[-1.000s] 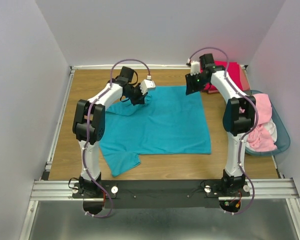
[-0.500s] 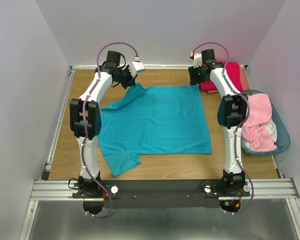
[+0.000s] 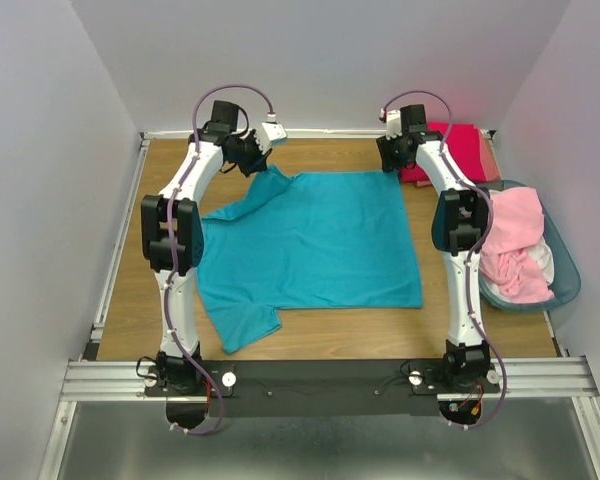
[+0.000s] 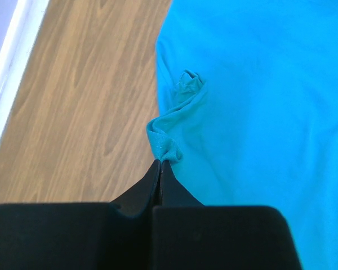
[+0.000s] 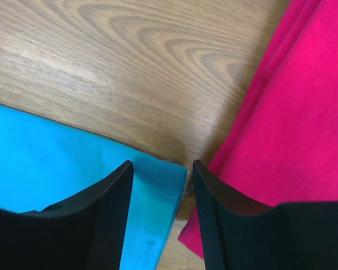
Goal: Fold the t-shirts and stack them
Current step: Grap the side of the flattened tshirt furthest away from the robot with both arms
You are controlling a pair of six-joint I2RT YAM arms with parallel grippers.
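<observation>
Where its two black fingers meet, the left gripper (image 4: pixel 160 164) is pressed tight on a small puckered fold at the edge of the soft teal cloth t-shirt (image 3: pixel 315 240). That far left corner is drawn up off the brown wooden tabletop (image 3: pixel 170 170), so the cloth rises in a peak toward the gripper. The right gripper (image 5: pixel 160 169) has its fingers spread apart and holds nothing. The far right corner of the teal cloth t-shirt lies flat on the wood in the gap between them, and whether the fingertips touch the cloth cannot be told. Close beside that corner, to the right, lies the bright crimson-pink cloth t-shirt (image 5: pixel 293 107), flat at the far right corner of the tabletop. The rest of the teal cloth t-shirt is spread across the middle of the tabletop between the two arms, with one short sleeve sticking out toward the near left. Past the right edge of the tabletop, an oval blue-tinted plastic basket (image 3: pixel 565 285) holds a loose heap of light pink cloth shirts (image 3: pixel 520 245).
</observation>
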